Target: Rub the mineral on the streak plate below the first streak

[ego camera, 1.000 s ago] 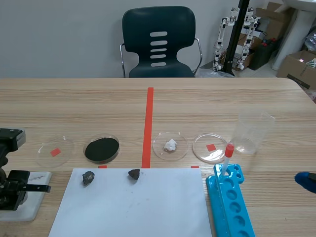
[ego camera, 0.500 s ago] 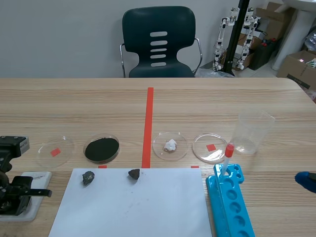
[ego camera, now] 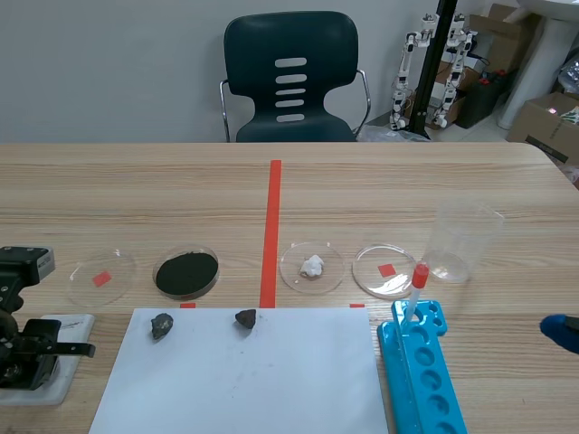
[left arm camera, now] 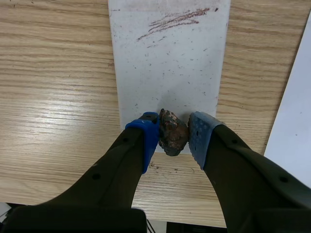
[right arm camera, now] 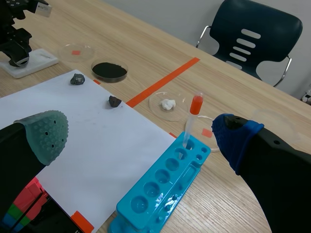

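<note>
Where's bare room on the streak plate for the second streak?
The streak plate is bare, apart from specks, between the first streak and the mineral held in the left gripper. It is crowded only at the plate's edge nearest that gripper.

Bare streak plate (left arm camera: 167, 73) lies open between the reddish streak (left arm camera: 175, 22) and the mineral (left arm camera: 171, 131); white paper (left arm camera: 296, 126) lies close beside it.

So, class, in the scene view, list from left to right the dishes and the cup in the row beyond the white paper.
empty clear dish → dish of black powder → dish with a white lump → second empty clear dish → clear plastic cup
</note>
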